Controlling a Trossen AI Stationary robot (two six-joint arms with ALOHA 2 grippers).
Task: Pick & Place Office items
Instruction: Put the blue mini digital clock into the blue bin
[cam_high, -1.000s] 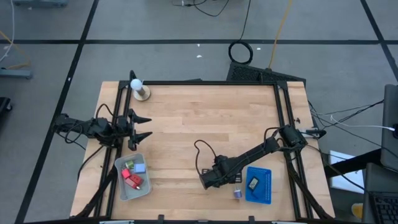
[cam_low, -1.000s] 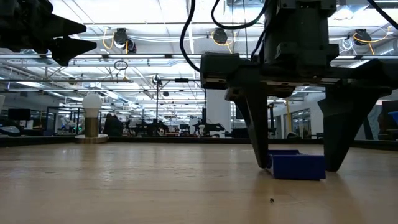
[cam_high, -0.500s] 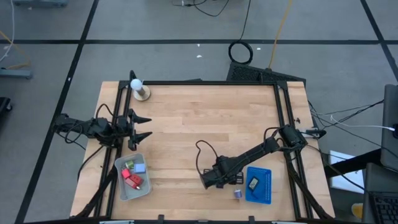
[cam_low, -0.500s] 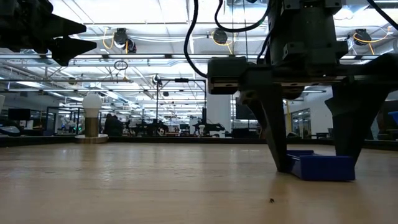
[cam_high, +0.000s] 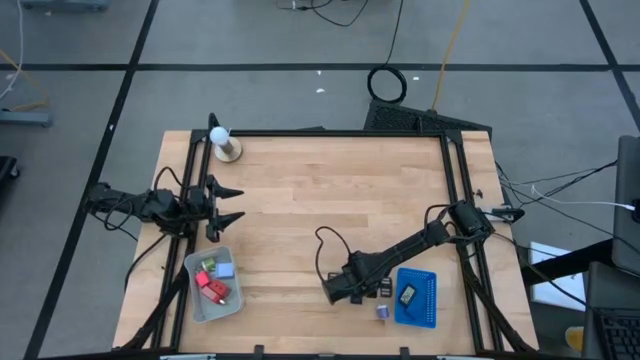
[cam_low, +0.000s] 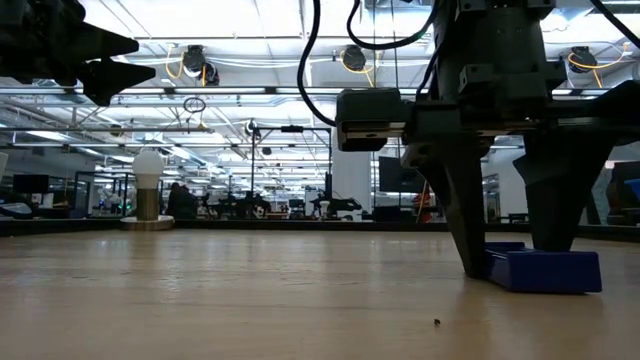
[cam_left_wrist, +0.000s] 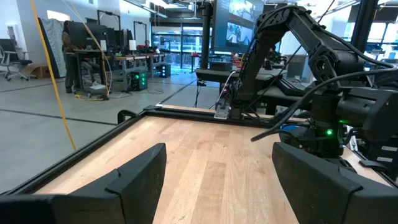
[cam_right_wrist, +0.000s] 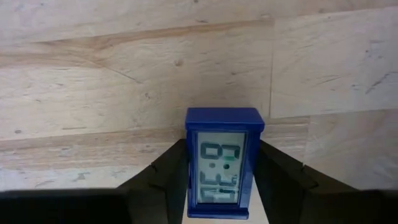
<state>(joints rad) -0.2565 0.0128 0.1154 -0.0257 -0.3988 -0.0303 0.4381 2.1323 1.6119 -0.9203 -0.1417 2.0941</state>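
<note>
**Inspector:** State the layout and the reason for it.

**Assistant:** Two trays sit along the near edge of the table (cam_high: 330, 200). The grey tray (cam_high: 214, 284), at about seven o'clock from the table's centre, holds red pieces (cam_high: 213, 287), a light-blue piece (cam_high: 226, 269) and a green bit (cam_high: 209, 265). The blue tray (cam_high: 417, 297), at about five o'clock, holds one black rectangle (cam_high: 407, 295). I judge this to be sorting by tray, with items gathered loose so they can be taken singly. A small purple bit (cam_high: 382, 312) lies on the wood just beside the blue tray.

**Inspector:** The item in hand?

**Assistant:** A small blue clock (cam_right_wrist: 223, 163) with a pale digit display, lying flat on the wood just at nine o'clock of the blue tray. Its position beside that tray suggests it is bound there, though that is judgement only.

**Inspector:** The working pincer?

**Assistant:** The right gripper (cam_right_wrist: 219, 171) is down at table level, its fingers (cam_low: 462, 215) standing on either side of the clock. In the right wrist view each finger sits against a side of the clock's case. Whether the squeeze is firm I cannot tell; the clock rests on the wood, not lifted.

**Inspector:** The other arm?

**Assistant:** The left gripper (cam_high: 228, 205) waits at the table's nine o'clock edge, raised, fingers apart, holding nothing.

**Inspector:** Other objects?

**Assistant:** A white light bulb on a round base (cam_high: 223, 141) at the eleven o'clock corner, well apart from the work.
</note>
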